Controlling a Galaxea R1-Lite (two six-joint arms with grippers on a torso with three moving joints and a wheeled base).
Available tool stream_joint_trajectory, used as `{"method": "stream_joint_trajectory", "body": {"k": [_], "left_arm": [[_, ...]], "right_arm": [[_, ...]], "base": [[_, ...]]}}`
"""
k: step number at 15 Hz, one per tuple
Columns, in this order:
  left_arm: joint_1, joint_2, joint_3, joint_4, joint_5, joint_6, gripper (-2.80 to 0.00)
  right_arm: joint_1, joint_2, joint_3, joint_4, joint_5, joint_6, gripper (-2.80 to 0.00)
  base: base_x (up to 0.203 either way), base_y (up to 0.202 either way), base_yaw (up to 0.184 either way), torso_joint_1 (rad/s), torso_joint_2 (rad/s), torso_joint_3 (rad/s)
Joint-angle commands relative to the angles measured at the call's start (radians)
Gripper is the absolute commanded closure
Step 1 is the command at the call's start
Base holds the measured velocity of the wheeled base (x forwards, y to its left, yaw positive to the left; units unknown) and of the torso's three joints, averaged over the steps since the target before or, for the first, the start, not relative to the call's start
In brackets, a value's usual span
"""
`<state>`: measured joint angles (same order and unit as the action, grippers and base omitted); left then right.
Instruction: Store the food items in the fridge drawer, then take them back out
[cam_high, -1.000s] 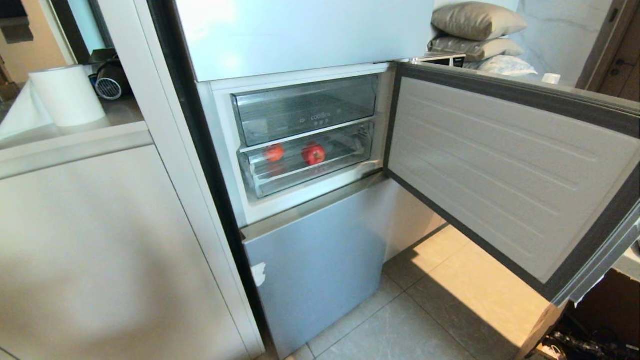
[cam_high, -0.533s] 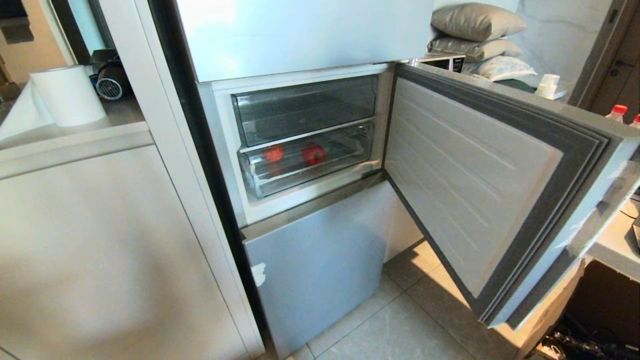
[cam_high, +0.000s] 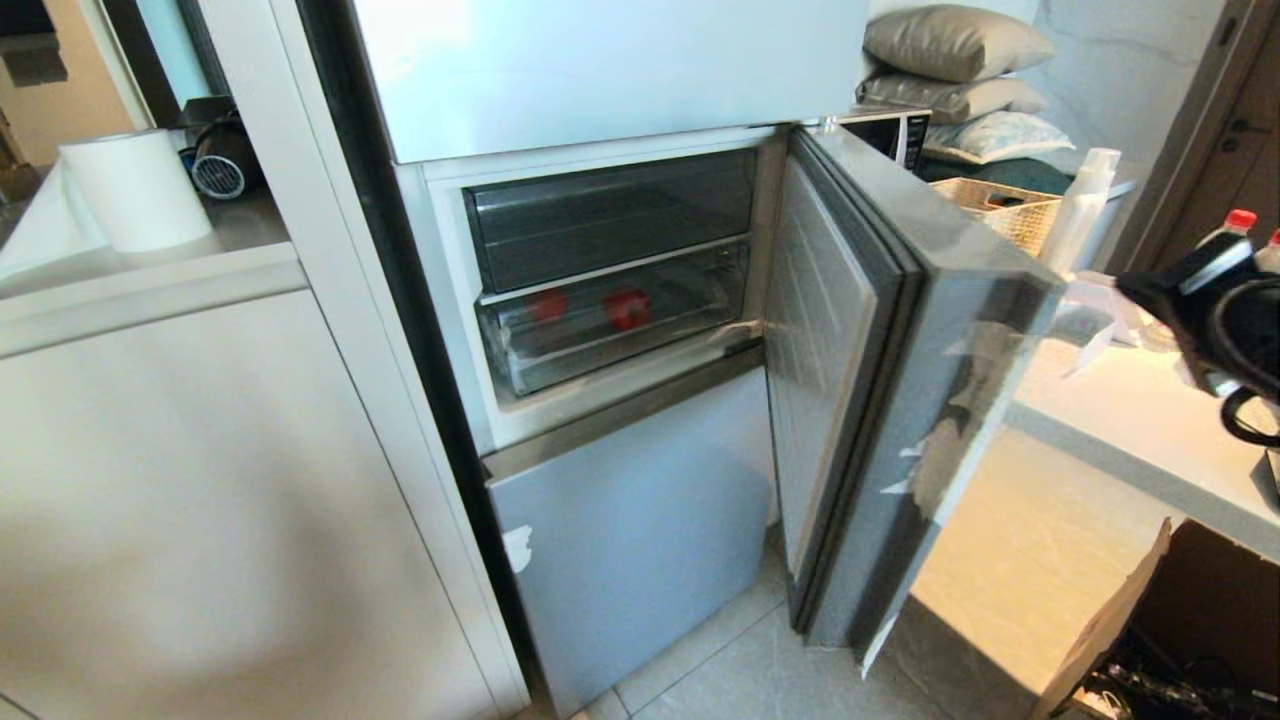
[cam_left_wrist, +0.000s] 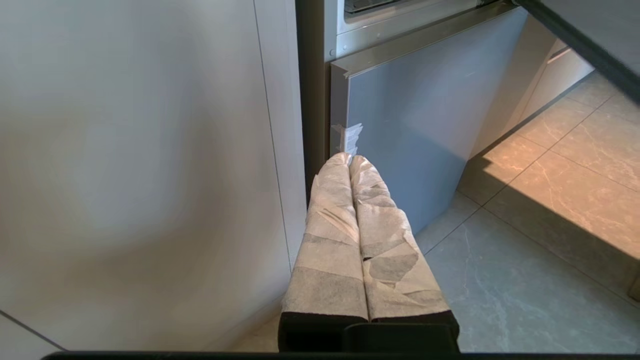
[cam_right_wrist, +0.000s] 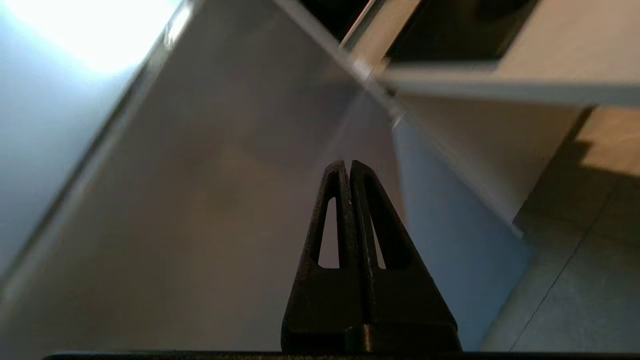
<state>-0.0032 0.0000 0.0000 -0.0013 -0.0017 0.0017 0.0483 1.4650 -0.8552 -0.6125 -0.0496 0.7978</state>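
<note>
Two red food items (cam_high: 627, 308) (cam_high: 548, 305) lie inside the fridge drawer (cam_high: 640, 345), the lower clear drawer, which is pushed in. The grey fridge door (cam_high: 900, 400) stands about half shut in front of it. My right arm (cam_high: 1215, 300) shows as a dark blur at the head view's right edge, just off the door's outer face. In its wrist view my right gripper (cam_right_wrist: 348, 162) is shut and empty, pointing at that grey face. My left gripper (cam_left_wrist: 349, 157) is shut and empty, parked low by the lower fridge door (cam_left_wrist: 410, 115).
Another clear drawer (cam_high: 610, 215) sits above the one with the food. A counter (cam_high: 1130, 420) at the right carries a wicker basket (cam_high: 1000, 210) and bottles (cam_high: 1080, 210). A cardboard box (cam_high: 1180, 620) stands on the floor under it. A white cabinet (cam_high: 200, 500) is on the left.
The fridge door has swung from wide open to about half shut. My right arm has come into the head view at the right. The food and drawers have not moved.
</note>
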Motion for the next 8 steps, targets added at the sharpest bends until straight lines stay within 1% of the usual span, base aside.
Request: {"method": "stream_joint_trajectory", "body": {"k": [1,4,6,8], "left_arm": [[0.0,0.0,0.002,0.0,0.0,0.0,0.0],[0.0,0.0,0.002,0.0,0.0,0.0,0.0],[0.0,0.0,0.002,0.0,0.0,0.0,0.0],[0.0,0.0,0.002,0.0,0.0,0.0,0.0]], "right_arm": [[0.119,0.137,-0.009,-0.038,0.007,-0.033,0.0],[0.247,0.302,-0.059,-0.161,0.062,-0.138,0.0],[0.32,0.412,-0.163,-0.21,0.073,-0.169,0.0],[0.392,0.531,-0.32,-0.237,0.091,-0.181,0.0]], "base": [[0.0,0.0,0.0,0.0,0.0,0.0],[0.0,0.0,0.0,0.0,0.0,0.0],[0.0,0.0,0.0,0.0,0.0,0.0],[0.0,0.0,0.0,0.0,0.0,0.0]]}}
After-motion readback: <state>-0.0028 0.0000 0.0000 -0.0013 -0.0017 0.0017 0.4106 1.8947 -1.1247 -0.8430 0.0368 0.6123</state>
